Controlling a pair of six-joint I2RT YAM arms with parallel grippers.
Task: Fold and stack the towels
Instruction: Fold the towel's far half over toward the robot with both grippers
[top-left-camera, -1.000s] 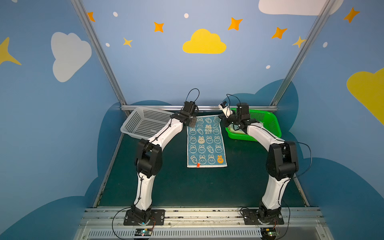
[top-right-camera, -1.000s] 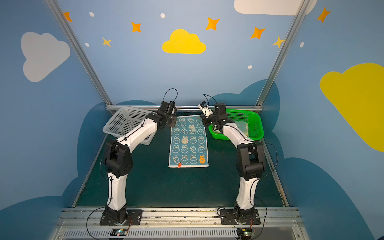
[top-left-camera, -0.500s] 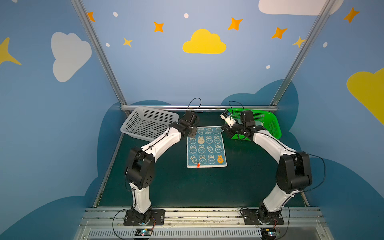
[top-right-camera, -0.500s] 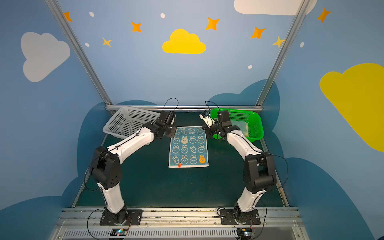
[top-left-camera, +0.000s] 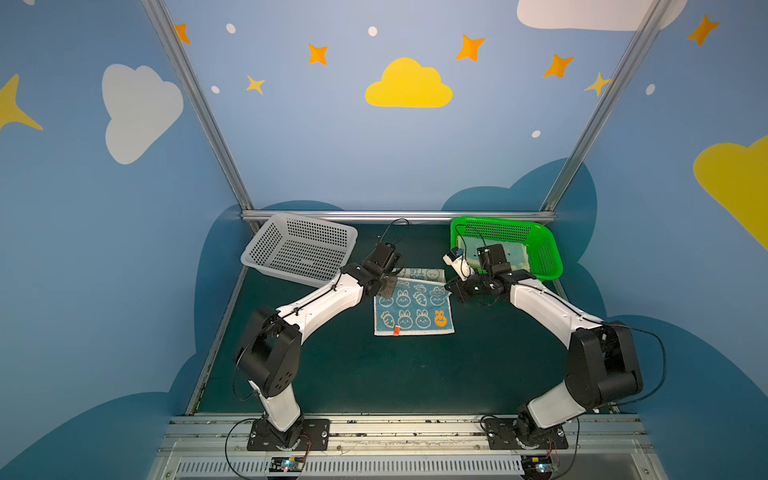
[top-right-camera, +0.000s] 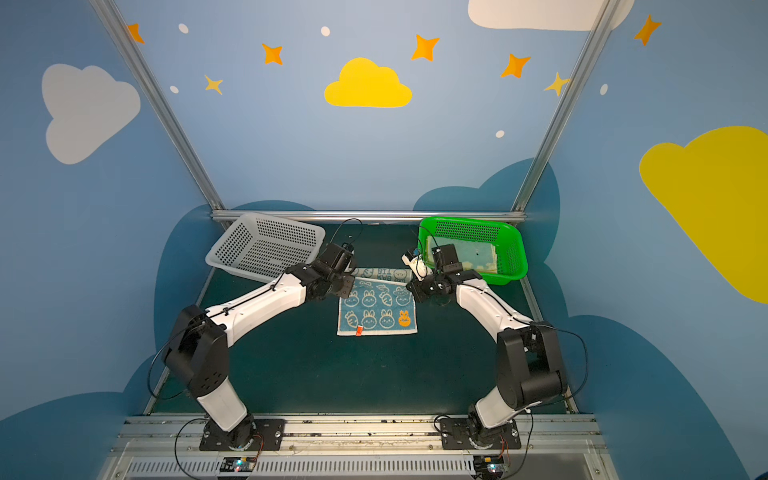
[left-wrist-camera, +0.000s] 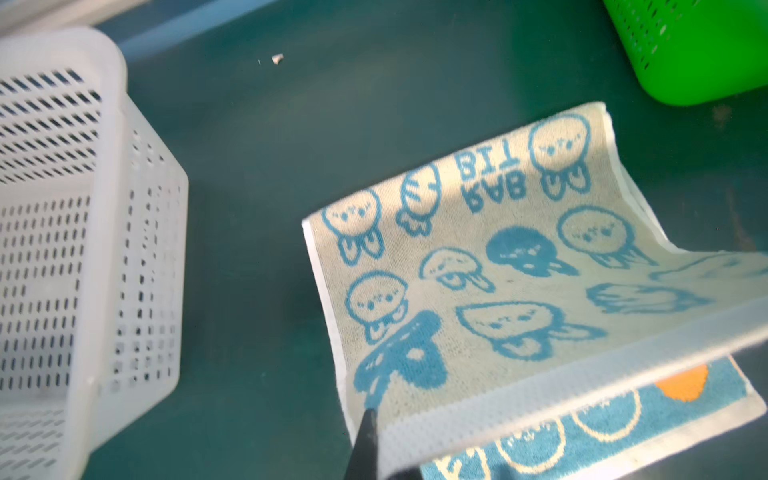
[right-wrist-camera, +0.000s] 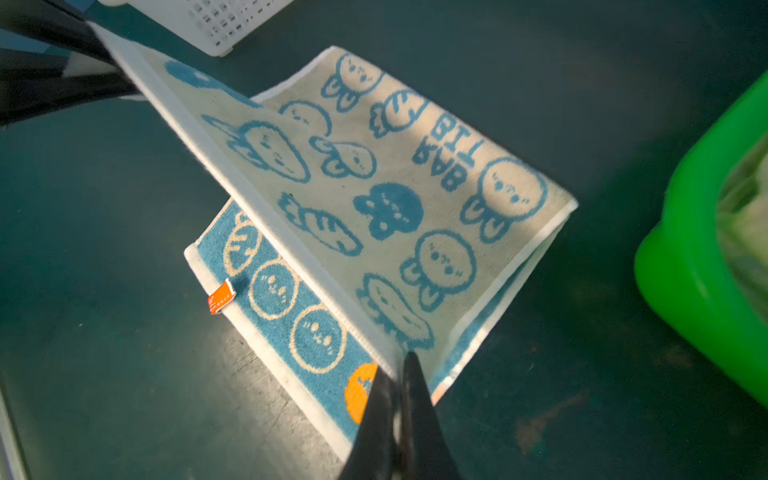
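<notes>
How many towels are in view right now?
2. A rabbit towel, half folded, lies in the middle. A pale towel lies in the green basket at the back right. More may be hidden under the pale one.

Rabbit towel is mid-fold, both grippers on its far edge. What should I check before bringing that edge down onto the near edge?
1. Left gripper shut on its corner of the rabbit towel: ok.
2. Right gripper shut on the other corner: ok.
3. Near edge, with the orange tag, flat on the table: ok.
4. Near half bare, nothing lying on it: ok.
5. Towel apart from the white basket and the green basket: ok.
6. Side edges lined up with the layer beneath: cannot tell, the lifted part hangs in the air.
</notes>
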